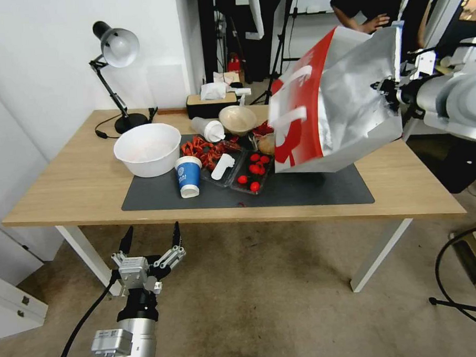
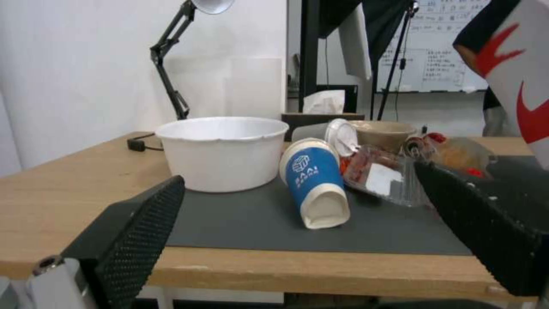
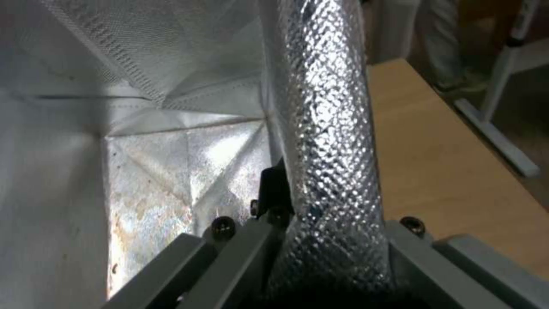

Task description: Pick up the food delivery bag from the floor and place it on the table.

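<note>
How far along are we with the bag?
Pickup looks done: the food delivery bag is off the floor, clamped at its foil rim by the right gripper. In hand: it hangs tilted over the table's right side. Left: setting it down and letting go. The left gripper waits open below the front edge.

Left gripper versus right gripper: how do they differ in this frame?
The left gripper is open and holds nothing; the right gripper is shut on the food delivery bag, pinching its foil-lined wall. The left gripper sits low, in front of the table edge over the floor; the right gripper is raised above the table's right side. Both point toward the table.
</note>
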Available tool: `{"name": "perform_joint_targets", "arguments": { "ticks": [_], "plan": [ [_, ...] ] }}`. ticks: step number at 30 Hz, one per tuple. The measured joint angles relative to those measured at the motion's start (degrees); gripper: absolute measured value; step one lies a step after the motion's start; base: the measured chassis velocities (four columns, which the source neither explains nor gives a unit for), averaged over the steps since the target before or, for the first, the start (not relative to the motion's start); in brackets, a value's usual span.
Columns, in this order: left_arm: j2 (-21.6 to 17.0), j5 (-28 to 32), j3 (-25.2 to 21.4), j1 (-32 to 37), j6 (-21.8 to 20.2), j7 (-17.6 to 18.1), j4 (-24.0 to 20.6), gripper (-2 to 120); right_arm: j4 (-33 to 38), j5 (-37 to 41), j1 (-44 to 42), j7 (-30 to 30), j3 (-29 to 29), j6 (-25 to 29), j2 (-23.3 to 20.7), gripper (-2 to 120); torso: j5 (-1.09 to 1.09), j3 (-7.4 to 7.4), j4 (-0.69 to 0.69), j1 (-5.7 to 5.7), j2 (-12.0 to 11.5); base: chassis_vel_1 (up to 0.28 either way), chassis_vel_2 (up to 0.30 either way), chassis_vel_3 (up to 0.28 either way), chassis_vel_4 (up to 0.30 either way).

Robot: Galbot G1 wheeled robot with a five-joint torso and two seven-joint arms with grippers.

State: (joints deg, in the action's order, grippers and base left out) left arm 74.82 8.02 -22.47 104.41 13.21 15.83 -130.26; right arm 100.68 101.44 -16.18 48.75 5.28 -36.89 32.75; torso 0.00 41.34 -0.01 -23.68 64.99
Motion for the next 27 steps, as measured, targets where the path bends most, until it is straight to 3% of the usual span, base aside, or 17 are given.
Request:
{"name": "perform_joint_targets", "arguments": {
  "ticks": [12,20,27],
  "plan": [
    [-0.2,-0.1,0.0,-0.2,0.0,0.2,0.4,100,-2.1,5.7,0.2,6.3,1.1,-4.1,-1.9,0,-0.01,-0.01,0.01,0.01,0.0,0.000,0.000,0.000,0.000],
    [0.0,-0.4,0.2,-0.3,0.0,0.2,0.4,100,-1.7,6.1,-1.5,7.2,1.2,-4.7,-3.9,0,0.00,-0.02,0.00,0.02,0.0,0.000,0.000,0.000,0.000],
    [0.0,-0.5,0.1,0.0,0.1,0.3,0.3,100,-2.2,5.5,-2.1,7.2,1.0,-4.5,-2.5,0,0.00,-0.02,0.02,0.02,0.0,0.000,0.000,0.000,0.000]
  ]
}}
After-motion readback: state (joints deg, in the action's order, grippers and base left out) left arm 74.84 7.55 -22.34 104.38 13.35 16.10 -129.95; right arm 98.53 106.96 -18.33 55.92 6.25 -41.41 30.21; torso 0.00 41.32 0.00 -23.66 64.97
